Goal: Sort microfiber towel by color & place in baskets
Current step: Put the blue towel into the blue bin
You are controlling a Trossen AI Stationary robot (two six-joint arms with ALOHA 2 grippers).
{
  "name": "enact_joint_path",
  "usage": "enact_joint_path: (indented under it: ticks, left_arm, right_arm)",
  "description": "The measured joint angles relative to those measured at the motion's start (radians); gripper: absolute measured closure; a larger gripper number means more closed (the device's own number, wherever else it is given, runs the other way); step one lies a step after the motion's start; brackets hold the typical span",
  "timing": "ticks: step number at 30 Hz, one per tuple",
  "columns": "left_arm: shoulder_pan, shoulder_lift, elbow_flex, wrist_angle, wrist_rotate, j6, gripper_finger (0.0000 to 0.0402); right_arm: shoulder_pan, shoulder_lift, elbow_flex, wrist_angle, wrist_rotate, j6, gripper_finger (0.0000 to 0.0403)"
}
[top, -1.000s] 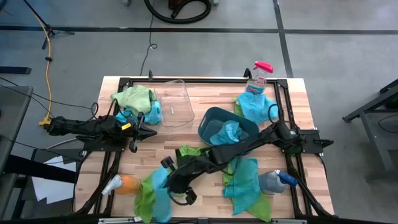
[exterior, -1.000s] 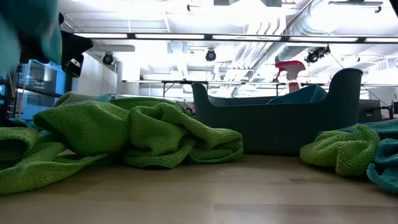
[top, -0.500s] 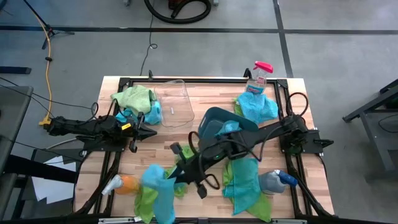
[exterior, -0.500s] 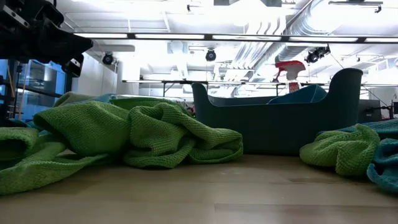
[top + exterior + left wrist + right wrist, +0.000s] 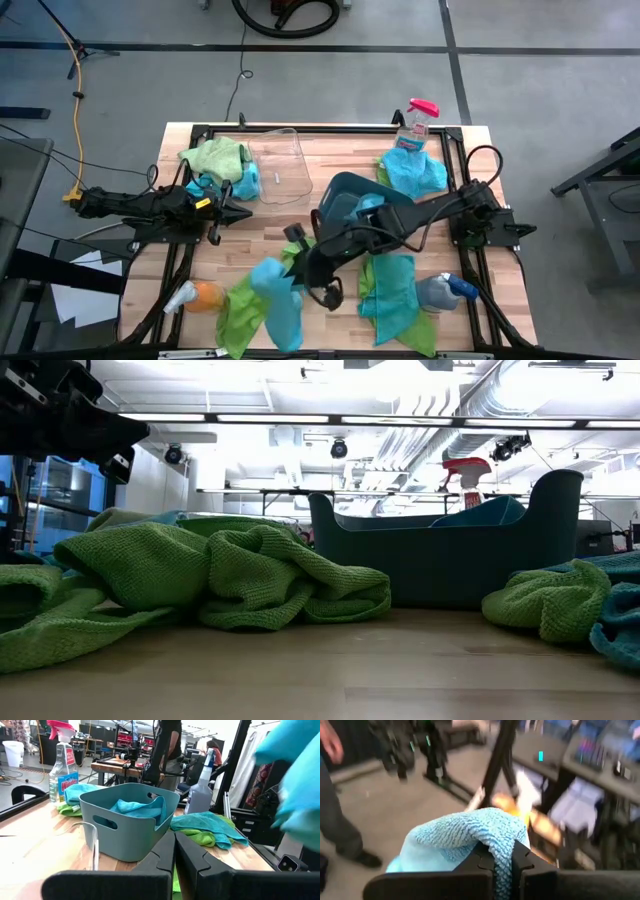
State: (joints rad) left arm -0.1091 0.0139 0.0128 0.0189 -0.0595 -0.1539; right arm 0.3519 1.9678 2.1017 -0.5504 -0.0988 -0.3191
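Note:
My right gripper [image 5: 293, 268] is raised over the table's near middle, shut on a light blue towel [image 5: 278, 300] that hangs below it. The dark teal basket [image 5: 365, 205] stands at the table's middle with a blue towel [image 5: 368, 208] inside. The clear basket [image 5: 278, 165] stands at the far left-middle. My left gripper [image 5: 243, 212] is shut and empty near the left side, beside the clear basket. A green towel [image 5: 236, 312] lies on the near left of the table. My right gripper pinches a fold of the light blue towel [image 5: 501, 839] between its two fingers; the cloth bulges over the fingertips [image 5: 487, 857]. The towel [image 5: 282, 318] is lifted clear of the table and hangs slack below the gripper.
Green and blue towels lie at the far left [image 5: 215, 157], far right [image 5: 410, 170] and near right [image 5: 395, 290]. Spray bottles stand at the far right [image 5: 415, 118], near right [image 5: 445, 290] and near left [image 5: 195, 297]. A person stands beyond the table [image 5: 335, 820].
My right gripper has risen from the near-left towel pile with the blue towel and has gone a little toward the teal basket. The towel has come off the green towel and now hangs clear of the table.

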Motion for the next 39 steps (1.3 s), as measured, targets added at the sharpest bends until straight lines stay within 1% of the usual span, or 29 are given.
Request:
enact_joint_path:
  ticks: [3,9,13,16,21,24,26,28,29,34,36,39]
  left_arm:
    - [0.0,0.0,0.0,0.0,0.0,0.0,0.0401]
    - [0.0,0.0,0.0,0.0,0.0,0.0,0.0401]
    - [0.0,0.0,0.0,0.0,0.0,0.0,0.0401]
    - [0.0,0.0,0.0,0.0,0.0,0.0,0.0401]
    - [0.0,0.0,0.0,0.0,0.0,0.0,0.0401]
    - [0.0,0.0,0.0,0.0,0.0,0.0,0.0401]
    - [0.0,0.0,0.0,0.0,0.0,0.0,0.0401]
    - [0.0,0.0,0.0,0.0,0.0,0.0,0.0401]
    - [0.0,0.0,0.0,0.0,0.0,0.0,0.0401]
    - [0.0,0.0,0.0,0.0,0.0,0.0,0.0401]
    - [0.0,0.0,0.0,0.0,0.0,0.0,0.0401]
    - [0.0,0.0,0.0,0.0,0.0,0.0,0.0401]
  right_arm:
    - [-0.014,-0.027,0.0,-0.11,0.049,0.005,0.0403]
    - [-0.038,-0.133,0.0,-0.3,0.165,0.031,0.0403]
    - [-0.04,-0.231,0.0,-0.397,0.301,0.042,0.0403]
    - [-0.04,-0.291,-0.002,-0.487,0.42,0.091,0.0403]
    - [-0.04,-0.36,-0.003,-0.681,0.622,0.258,0.0403]
    - [-0.04,-0.371,-0.004,-0.844,0.758,0.431,0.0403]
    - [-0.04,-0.372,-0.004,-0.95,0.815,0.555,0.0403]
    - [-0.04,-0.37,-0.004,-1.023,0.821,0.656,0.0403]
    - [-0.04,-0.367,-0.005,-1.026,0.819,0.685,0.0403]
    - [-0.03,-0.359,-0.029,-0.952,0.801,0.742,0.0403]
    - [-0.03,-0.359,-0.062,-0.935,0.796,0.817,0.0403]
    - [-0.031,-0.357,-0.145,-0.925,0.795,0.971,0.0403]
